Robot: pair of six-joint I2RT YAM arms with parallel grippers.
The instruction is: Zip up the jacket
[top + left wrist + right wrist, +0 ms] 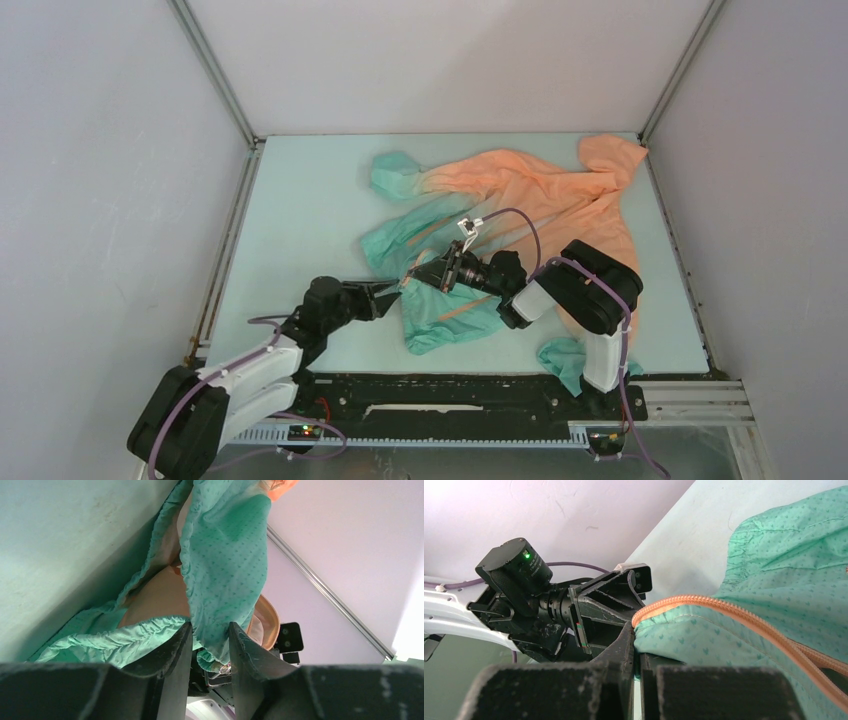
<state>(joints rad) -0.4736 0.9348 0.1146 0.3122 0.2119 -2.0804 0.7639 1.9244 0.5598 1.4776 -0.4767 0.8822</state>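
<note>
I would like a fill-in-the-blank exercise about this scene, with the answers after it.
The right gripper is shut on the ___ hem of the jacket.
The zipper beside it is ___.
Fabric hangs ___ the fingers of the left gripper.
Answers: teal; orange; between.

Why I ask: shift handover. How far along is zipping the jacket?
Done: the right gripper is shut on the jacket at its teal hem, beside the end of the orange zipper. In hand: the left gripper has open jaws straddling a teal fold, not yet clamped. Left: joining the zipper halves and pulling the slider up; the zipper in the right wrist view looks unjoined.
</note>
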